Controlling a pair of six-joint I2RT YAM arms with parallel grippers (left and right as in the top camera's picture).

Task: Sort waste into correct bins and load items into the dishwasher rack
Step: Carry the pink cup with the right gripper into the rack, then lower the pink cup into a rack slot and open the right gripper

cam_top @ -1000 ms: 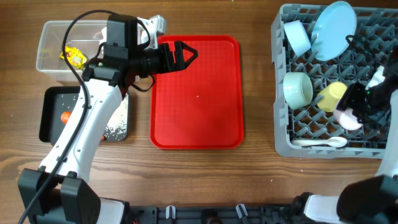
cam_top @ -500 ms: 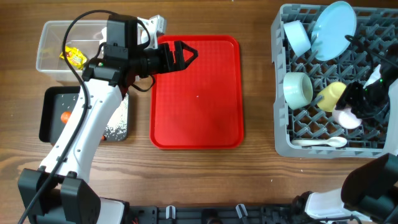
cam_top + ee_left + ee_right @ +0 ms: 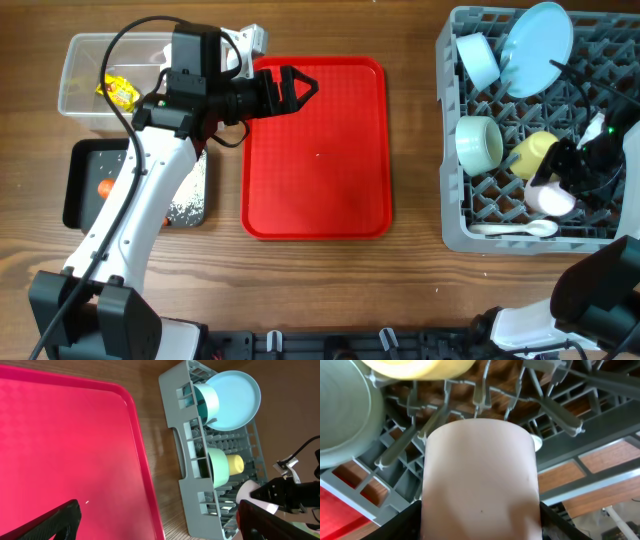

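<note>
Over the lower right part of the large square grey plastic dishwasher rack (image 3: 452,225), the pink plastic cup (image 3: 553,198) is clasped between the fingers of the right gripper (image 3: 565,186), seemingly just above the pegs. It is beside the yellow plastic cup (image 3: 533,152) and near the white plastic spoon (image 3: 515,229). Well apart, the left gripper (image 3: 298,88) hangs with jaws spread wide over the flat red serving tray (image 3: 315,190).

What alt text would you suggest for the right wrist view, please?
A pink cup fills the frame, gripped between the right fingers above the grey dishwasher rack. A pale green bowl sits at left, a yellow cup at the top edge.
</note>
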